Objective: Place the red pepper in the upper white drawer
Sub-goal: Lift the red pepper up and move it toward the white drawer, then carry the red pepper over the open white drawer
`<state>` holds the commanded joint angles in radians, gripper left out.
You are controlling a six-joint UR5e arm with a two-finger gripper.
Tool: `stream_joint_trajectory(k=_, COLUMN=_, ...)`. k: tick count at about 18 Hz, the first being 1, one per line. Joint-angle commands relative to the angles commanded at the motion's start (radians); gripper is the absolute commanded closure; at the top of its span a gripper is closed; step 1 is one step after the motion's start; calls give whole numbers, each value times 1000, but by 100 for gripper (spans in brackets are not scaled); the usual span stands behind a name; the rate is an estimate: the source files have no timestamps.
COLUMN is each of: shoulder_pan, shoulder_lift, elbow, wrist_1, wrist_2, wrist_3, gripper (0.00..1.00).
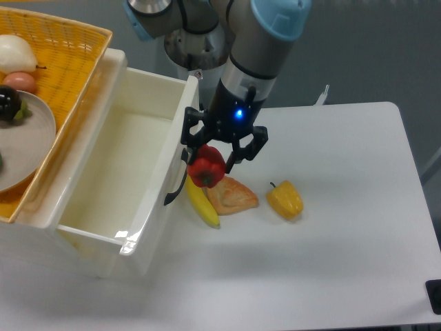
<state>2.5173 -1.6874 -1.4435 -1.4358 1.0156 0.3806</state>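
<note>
Fixed camera, looking down on a white table (344,262). Gripper (210,160) clenched on the red pepper (207,167), held clear of the tabletop, just in front of the black handle (178,181) of the upper white drawer (120,172) and above a banana (201,203). Blue light glowing on the wrist just above the fingers. Drawer pulled out, interior bare and glossy white, pepper outside it, beside the front panel. Just right of the banana, a flat tan pastry-like piece (232,195), touching or nearly touching it. Farther right, apart from both, a yellow pepper (285,200) with a dark stem. Upper left, above the drawer, a yellow woven basket (65,58) holding a grey plate (27,145), a white rounded item (15,52), a pinkish one (21,81) and a dark one (8,103). Grey arm with light-blue joint caps descending from the top edge.
</note>
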Motion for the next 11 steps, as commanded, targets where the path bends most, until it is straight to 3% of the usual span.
stream_joint_trajectory(k=11, shoulder_pan=-97, shoulder_lift=34, elbow=-20, wrist_1=18, wrist_2=-6, wrist_3=49, gripper=51)
